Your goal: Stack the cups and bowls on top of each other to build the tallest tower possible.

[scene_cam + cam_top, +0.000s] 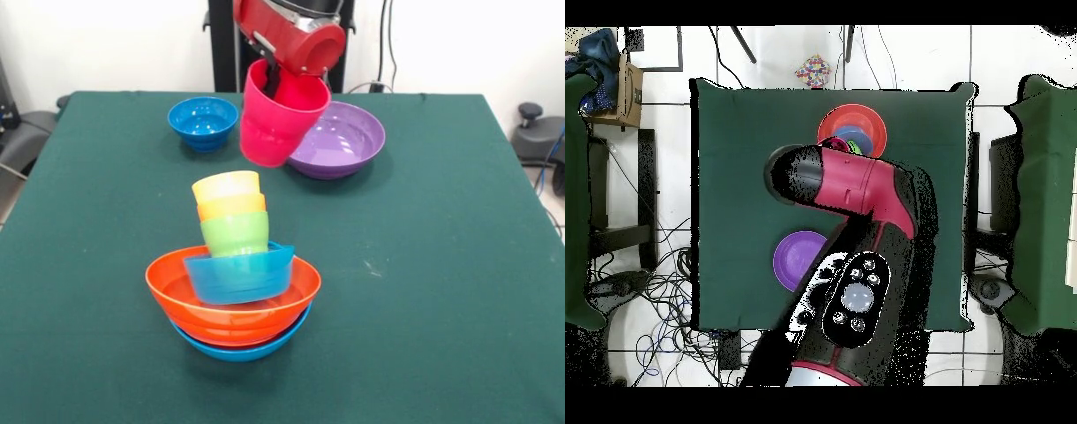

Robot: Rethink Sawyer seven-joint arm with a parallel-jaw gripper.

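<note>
- Inside the tilted magenta-pink cup (275, 124), the pincer (281, 84) gripped its rim; fingertips were hidden.
- Below it stood the tower (233, 283), partly arm-covered overhead.

lab | green-clothed table (459, 265) | loose cables (655, 290) on tiled floor (655, 150)

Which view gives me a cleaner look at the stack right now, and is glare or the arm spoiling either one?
Front view: even light, the tower fully visible, only small shine spots on the purple bowl and the orange bowl; the pink cup hangs tilted, unblurred. Overhead view: the arm covers much of the table and part of the tower.
</note>
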